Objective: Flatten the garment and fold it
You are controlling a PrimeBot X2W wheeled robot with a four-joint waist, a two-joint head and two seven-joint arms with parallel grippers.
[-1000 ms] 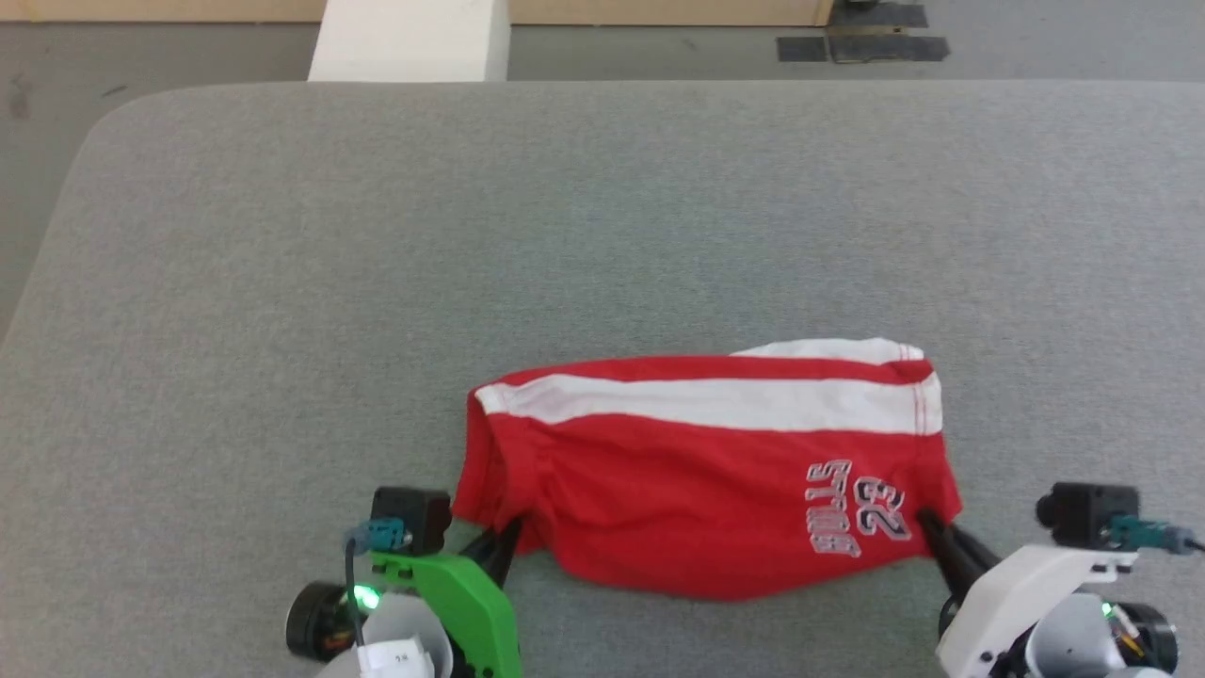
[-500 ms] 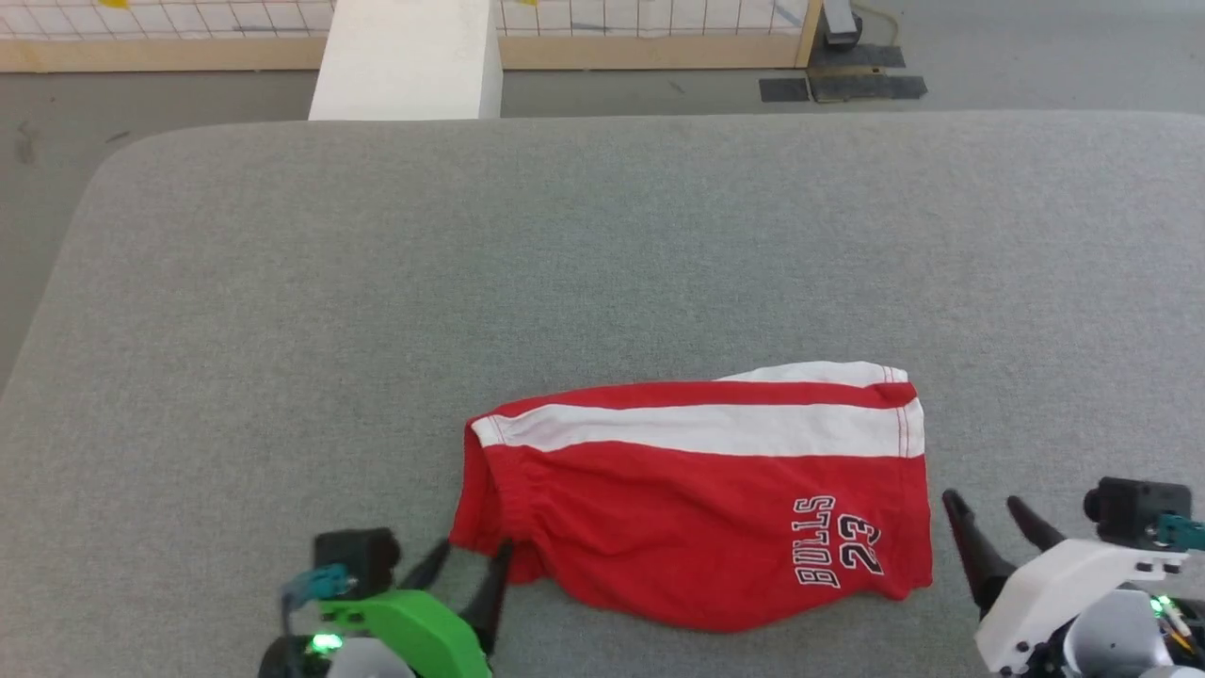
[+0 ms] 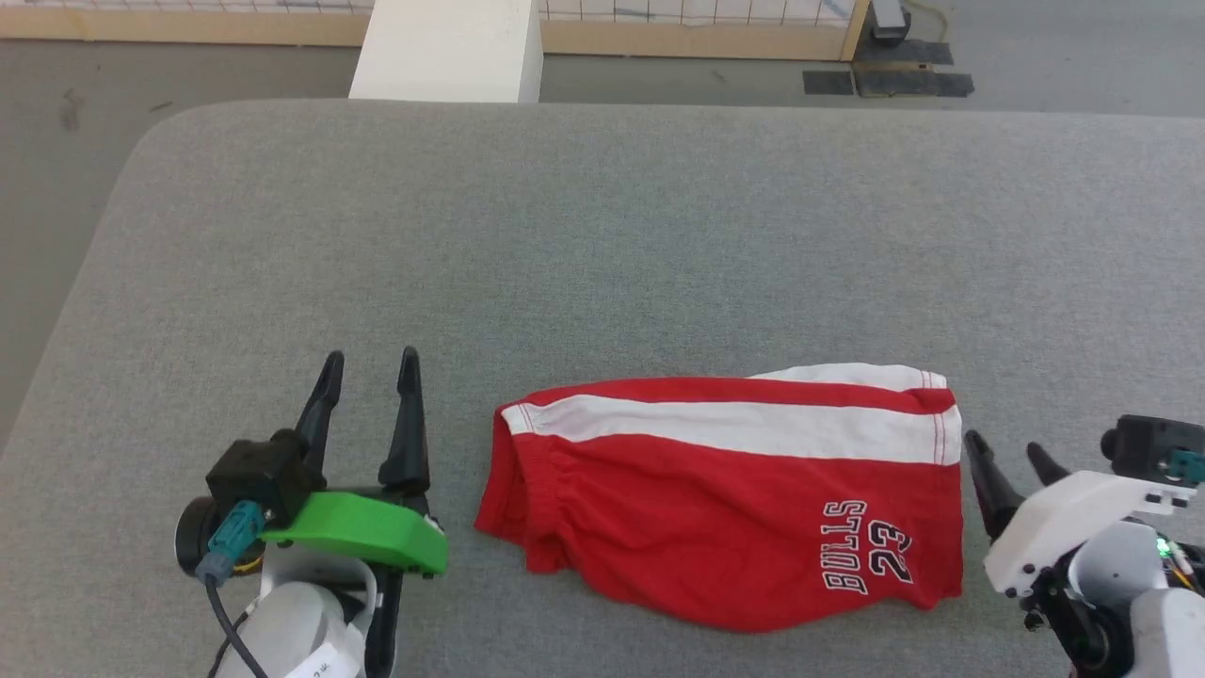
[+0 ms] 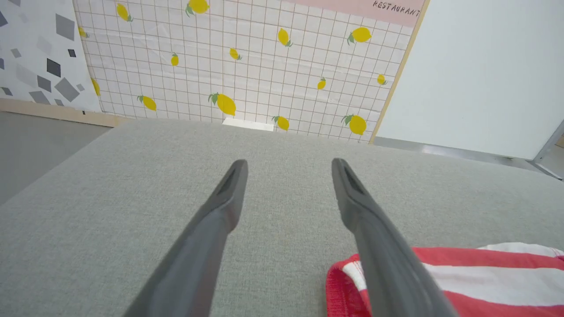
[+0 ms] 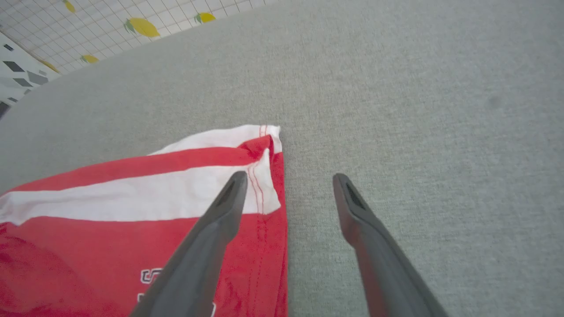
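Garment position: garment on the grey padded table, toward the near edge, between the two grippers and gripped by neither.
Long axis: side to side across the table, gathered waistband end toward the left gripper, hemmed leg end toward the right gripper.
Left gripper fingers: spread wide, holding nothing; waistband off to the right, with a strip of bare table between.
Right gripper fingers: spread wide, empty; just beside the hem (in the wrist view one finger overlaps the hem edge; contact impossible to tell).
Nearer arm: the right, by judgement.
Garment look: bright red, broad white stripe along the far edge, white lettering near the hem; mostly flat, puckered at the waistband, near edge bowed and rumpled.
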